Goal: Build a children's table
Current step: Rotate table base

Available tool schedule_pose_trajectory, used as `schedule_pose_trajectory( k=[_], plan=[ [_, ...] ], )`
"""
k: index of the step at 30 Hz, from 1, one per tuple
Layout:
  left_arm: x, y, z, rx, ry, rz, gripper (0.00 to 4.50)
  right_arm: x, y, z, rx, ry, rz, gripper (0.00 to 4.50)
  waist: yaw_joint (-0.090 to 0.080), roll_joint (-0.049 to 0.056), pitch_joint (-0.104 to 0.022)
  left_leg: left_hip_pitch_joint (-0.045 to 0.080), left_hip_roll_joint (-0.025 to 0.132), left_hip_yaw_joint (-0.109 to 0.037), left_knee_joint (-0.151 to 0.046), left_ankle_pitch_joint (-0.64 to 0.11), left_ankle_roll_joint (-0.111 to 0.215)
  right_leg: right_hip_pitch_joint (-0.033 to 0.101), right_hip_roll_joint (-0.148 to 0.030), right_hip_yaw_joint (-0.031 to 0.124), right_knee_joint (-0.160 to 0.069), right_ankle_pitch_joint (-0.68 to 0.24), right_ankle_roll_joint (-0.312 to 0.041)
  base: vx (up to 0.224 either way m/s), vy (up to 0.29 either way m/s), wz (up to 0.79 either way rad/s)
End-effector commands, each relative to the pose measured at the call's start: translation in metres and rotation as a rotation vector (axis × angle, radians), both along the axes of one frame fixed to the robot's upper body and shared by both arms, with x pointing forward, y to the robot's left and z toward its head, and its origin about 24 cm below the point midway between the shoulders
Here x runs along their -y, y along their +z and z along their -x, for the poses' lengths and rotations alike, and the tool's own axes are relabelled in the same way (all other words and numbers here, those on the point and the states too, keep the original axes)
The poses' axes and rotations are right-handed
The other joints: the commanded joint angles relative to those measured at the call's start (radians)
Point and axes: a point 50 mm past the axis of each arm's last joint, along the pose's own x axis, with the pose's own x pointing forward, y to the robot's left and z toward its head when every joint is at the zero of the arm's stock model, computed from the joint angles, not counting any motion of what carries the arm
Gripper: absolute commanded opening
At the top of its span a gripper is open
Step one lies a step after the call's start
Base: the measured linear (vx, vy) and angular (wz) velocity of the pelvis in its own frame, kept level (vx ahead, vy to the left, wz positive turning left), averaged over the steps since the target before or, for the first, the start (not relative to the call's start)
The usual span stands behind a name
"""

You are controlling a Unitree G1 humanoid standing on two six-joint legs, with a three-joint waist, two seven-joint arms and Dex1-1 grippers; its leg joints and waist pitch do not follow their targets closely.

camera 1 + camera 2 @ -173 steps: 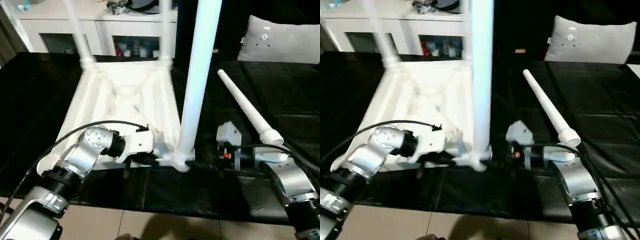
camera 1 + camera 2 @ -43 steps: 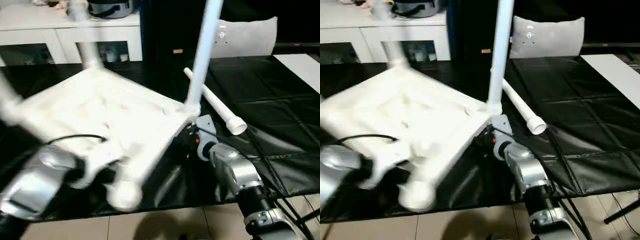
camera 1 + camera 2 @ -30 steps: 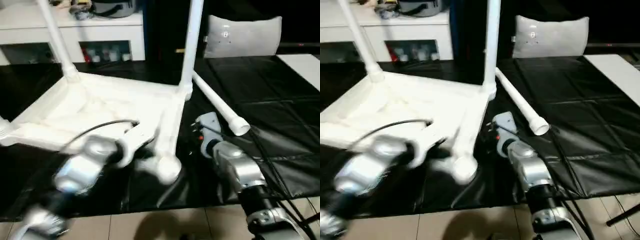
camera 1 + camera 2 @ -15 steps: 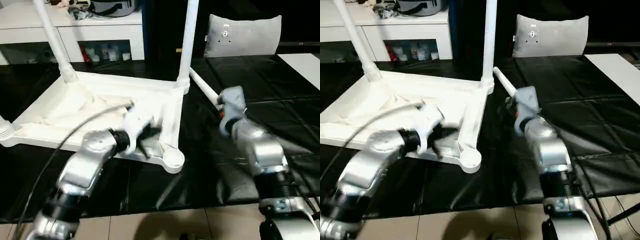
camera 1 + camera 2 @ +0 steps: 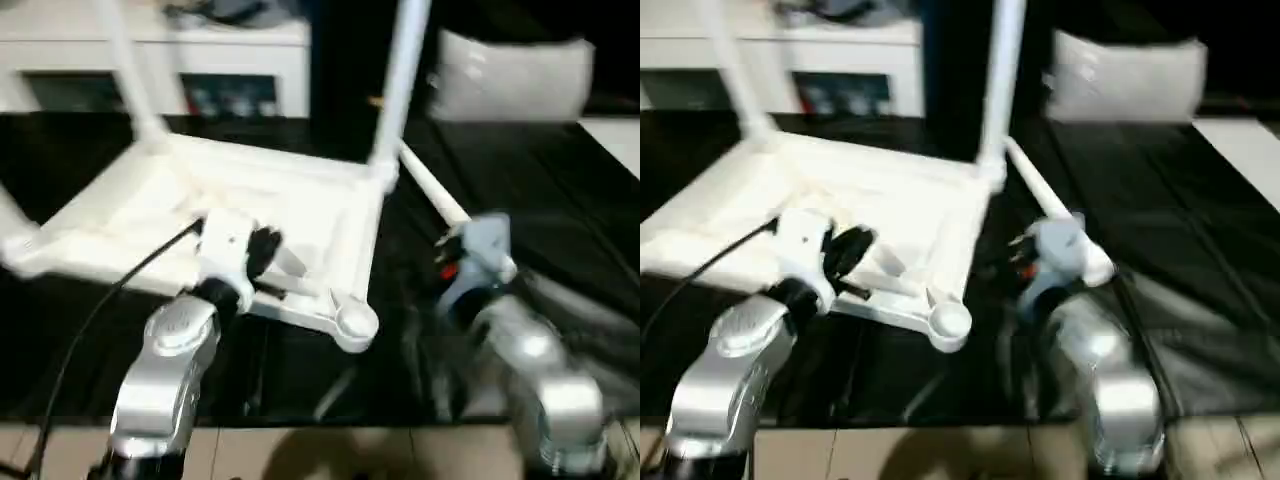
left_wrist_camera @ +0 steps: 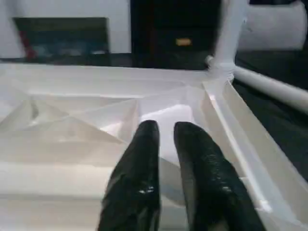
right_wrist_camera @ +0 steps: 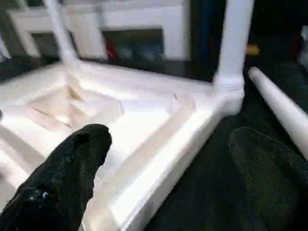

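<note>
I see the white plastic table top lying upside down on the black table cover. My left gripper hangs over its ribbed inside, fingers nearly together, holding nothing. My right gripper is wide apart beside the loose white leg.

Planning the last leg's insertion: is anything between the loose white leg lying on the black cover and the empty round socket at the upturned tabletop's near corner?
Partly. The loose tapering white leg lies right of the upturned white plastic tabletop; the right gripper hovers open between it and the empty round corner socket.
</note>
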Motion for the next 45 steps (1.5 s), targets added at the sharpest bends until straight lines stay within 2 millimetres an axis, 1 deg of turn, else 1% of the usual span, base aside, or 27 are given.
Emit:
schedule_pose_trajectory(
  k=[1,2,3,5,7,12,13,14,15,16,17,18,19,20,23,28,30,32,33,34,35,36,37,38,39,41,45],
  plan=[
    [0.001,0.002,0.003,0.002,0.013,-0.005,1.01,0.000,-0.003,0.006,-0.029,0.020,0.010,4.50,0.027,-0.026,-0.038,-0.030,-0.072,0.045,0.111,-0.194,0.088,0.019,-0.139,0.148,-0.238,-0.939,0.153,0.029,-0.187,-0.06],
    [0.001,0.001,0.006,-0.002,0.017,-0.009,1.09,0.000,-0.004,0.010,-0.039,0.031,0.007,4.50,0.056,-0.029,-0.057,-0.067,-0.058,0.018,0.073,-0.112,0.065,0.056,-0.142,0.166,-0.196,-0.856,0.308,0.041,-0.135,0.02],
    [0.000,0.000,0.008,-0.008,0.017,-0.019,1.27,0.000,-0.005,0.013,-0.047,0.036,-0.001,4.50,0.063,-0.039,-0.056,-0.052,-0.053,0.015,0.047,-0.116,0.072,0.043,-0.126,0.168,-0.193,-0.774,0.336,0.041,-0.135,0.02],
    [-0.002,-0.005,0.018,-0.018,0.027,-0.047,1.34,-0.001,-0.007,0.021,-0.061,0.056,-0.018,4.50,0.047,-0.016,-0.049,-0.024,-0.002,-0.024,-0.044,-0.095,0.142,0.041,-0.069,0.109,-0.173,-0.332,0.222,-0.035,-0.108,0.11],
    [-0.003,-0.006,0.020,-0.019,0.032,-0.047,1.39,0.000,-0.008,0.023,-0.058,0.058,-0.017,4.50,0.041,0.017,-0.050,-0.005,0.026,-0.028,-0.060,-0.154,0.140,0.046,-0.078,0.084,-0.189,-0.364,0.133,-0.039,-0.082,0.02],
    [0.003,-0.009,0.035,-0.027,-0.008,-0.024,1.75,0.013,-0.003,0.022,-0.009,-0.047,0.042,4.50,0.018,0.017,-0.015,0.069,0.068,-0.023,-0.096,-0.449,0.060,0.050,-0.085,0.004,-0.262,-0.587,0.095,0.000,0.000,0.00],
    [0.004,-0.009,0.037,-0.020,-0.011,-0.022,1.90,0.014,-0.002,0.021,-0.006,-0.063,0.044,4.50,0.013,0.035,-0.006,0.063,0.125,-0.049,-0.153,-0.623,0.040,0.080,-0.073,-0.005,-0.196,-0.473,0.072,0.000,0.000,0.00],
    [0.005,-0.010,0.038,-0.020,-0.016,-0.030,2.06,0.013,-0.004,0.021,-0.010,-0.049,0.057,4.50,0.029,0.031,0.002,-0.004,0.176,-0.056,-0.244,-0.754,0.036,0.125,-0.069,0.028,0.002,-0.203,0.039,0.000,0.000,0.00],
    [0.005,-0.010,0.038,-0.014,-0.018,-0.033,2.17,0.013,-0.006,0.021,-0.019,-0.043,0.072,4.50,0.039,0.020,-0.004,0.003,0.156,-0.035,-0.243,-0.785,0.042,0.113,-0.065,0.039,0.017,-0.149,0.036,0.000,0.000,0.00],
    [0.006,-0.009,0.038,-0.013,-0.013,-0.024,2.19,0.014,-0.007,0.019,-0.014,-0.058,0.102,4.50,0.040,-0.023,-0.013,0.065,0.077,0.008,-0.160,-0.715,0.018,0.051,-0.087,0.114,-0.052,-0.382,0.060,0.035,-0.054,0.11],
    [0.006,-0.009,0.038,-0.012,-0.011,-0.020,2.19,0.015,-0.007,0.018,-0.012,-0.066,0.112,4.50,0.045,-0.032,-0.007,0.090,-0.023,0.020,0.030,-0.353,0.005,-0.020,-0.179,0.152,-0.237,-0.964,0.134,0.057,-0.042,-0.12],
    [0.007,-0.008,0.037,-0.007,-0.005,-0.007,2.26,0.016,-0.013,0.017,-0.088,-0.079,0.138,4.50,0.040,-0.032,-0.007,0.053,-0.015,-0.003,0.043,-0.220,0.020,0.012,-0.206,0.178,-0.239,-1.039,0.135,0.057,-0.042,-0.12],
    [0.007,-0.008,0.037,-0.007,-0.005,-0.007,2.38,0.016,-0.013,0.017,-0.088,-0.079,0.138,4.50,0.048,-0.040,-0.029,0.020,-0.009,-0.013,0.001,-0.133,0.005,0.051,-0.171,0.157,-0.204,-0.935,0.130,0.053,0.027,-0.13],
    [0.007,-0.006,0.037,0.008,-0.001,0.019,2.51,0.015,-0.014,0.016,-0.097,-0.075,0.114,4.50,0.043,-0.027,-0.035,0.017,0.016,-0.018,-0.063,-0.155,-0.018,0.049,-0.113,0.118,-0.168,-0.664,0.078,0.062,0.044,0.00],
    [0.007,-0.006,0.031,0.016,-0.002,0.000,2.81,0.015,-0.011,0.015,-0.053,-0.068,0.094,4.50,0.019,0.013,-0.047,0.019,0.051,-0.031,-0.098,-0.218,-0.018,0.068,-0.094,0.107,-0.121,-0.150,-0.079,0.040,0.053,0.01],
    [0.004,-0.005,0.024,0.019,-0.003,-0.006,3.14,0.015,-0.015,0.020,-0.078,-0.086,0.086,4.50,0.010,0.020,-0.048,0.020,0.053,-0.017,-0.098,-0.152,0.027,0.082,-0.099,0.103,-0.131,-0.035,-0.151,0.006,0.012,0.00],
    [0.004,-0.005,0.023,0.019,-0.007,-0.015,3.25,0.016,-0.018,0.023,-0.101,-0.097,0.085,4.50,-0.002,0.033,-0.052,0.039,0.100,-0.050,-0.116,-0.158,0.005,0.082,-0.071,0.079,-0.119,0.014,-0.139,0.000,0.000,0.00],
    [0.004,-0.005,0.023,0.015,0.007,0.005,3.49,0.015,-0.020,0.024,-0.107,-0.089,0.085,4.50,-0.023,0.048,-0.056,0.068,0.212,-0.113,-0.162,-0.074,0.119,0.048,-0.066,0.049,-0.053,-0.016,-0.089,0.007,-0.033,0.02],
    [0.001,-0.006,0.023,0.007,0.022,0.006,3.52,0.014,-0.021,0.025,-0.110,-0.086,0.087,4.50,-0.027,0.043,-0.054,0.066,0.218,-0.113,-0.166,-0.069,0.162,0.042,-0.071,0.052,-0.040,-0.039,-0.085,0.014,-0.066,0.03],
    [0.001,-0.006,0.023,0.007,0.022,0.006,3.60,0.014,-0.021,0.025,-0.110,-0.086,0.087,4.50,-0.029,0.039,-0.054,0.063,0.215,-0.108,-0.164,-0.065,0.212,0.037,-0.082,0.060,-0.035,-0.041,-0.095,0.002,-0.120,0.04],
    [-0.001,-0.006,0.026,0.003,0.029,0.005,3.73,0.012,-0.022,0.024,-0.118,-0.077,0.082,4.50,-0.021,-0.007,-0.055,0.003,0.074,-0.023,-0.080,-0.128,0.287,0.060,-0.125,0.112,-0.134,-0.035,-0.217,-0.043,-0.133,0.00],
    [-0.001,-0.005,0.027,0.004,0.029,0.007,3.86,0.012,-0.023,0.023,-0.124,-0.077,0.081,4.50,-0.004,-0.026,-0.059,-0.020,-0.040,0.037,0.015,-0.134,0.241,0.083,-0.131,0.118,-0.190,-0.154,-0.193,-0.043,-0.133,0.00],
    [-0.001,-0.005,0.029,0.006,0.029,0.008,3.94,0.011,-0.024,0.023,-0.133,-0.074,0.078,4.50,0.020,-0.029,-0.056,-0.022,-0.050,0.022,0.031,-0.067,0.143,0.095,-0.161,0.141,-0.201,-0.419,-0.035,-0.058,-0.125,-0.07],
    [-0.001,-0.004,0.029,0.007,0.028,0.008,4.03,0.011,-0.025,0.023,-0.140,-0.072,0.080,4.50,0.033,-0.032,-0.047,-0.033,-0.056,0.021,0.017,-0.045,0.106,0.088,-0.128,0.134,-0.208,-0.567,0.157,-0.041,-0.120,-0.04],
    [-0.001,-0.004,0.030,0.008,0.026,0.008,4.03,0.011,-0.026,0.023,-0.150,-0.069,0.084,4.50,0.037,-0.031,-0.046,-0.025,-0.047,0.017,0.005,-0.057,0.098,0.080,-0.125,0.137,-0.212,-0.609,0.210,-0.041,-0.120,-0.04],
    [-0.001,-0.004,0.033,0.006,0.010,0.007,4.24,0.009,-0.026,0.023,-0.142,-0.057,0.082,4.50,0.040,-0.005,-0.044,-0.012,-0.010,-0.003,-0.047,-0.107,0.071,0.071,-0.081,0.086,-0.210,-0.532,0.221,-0.019,-0.037,-0.03],
    [-0.001,-0.003,0.034,0.030,-0.009,-0.019,4.47,0.007,-0.024,0.022,-0.126,-0.028,0.085,4.50,0.039,0.010,-0.043,0.032,0.043,-0.025,-0.088,-0.271,0.045,0.070,-0.083,0.065,-0.199,-0.461,0.095,0.000,0.000,0.00]
  ],
)
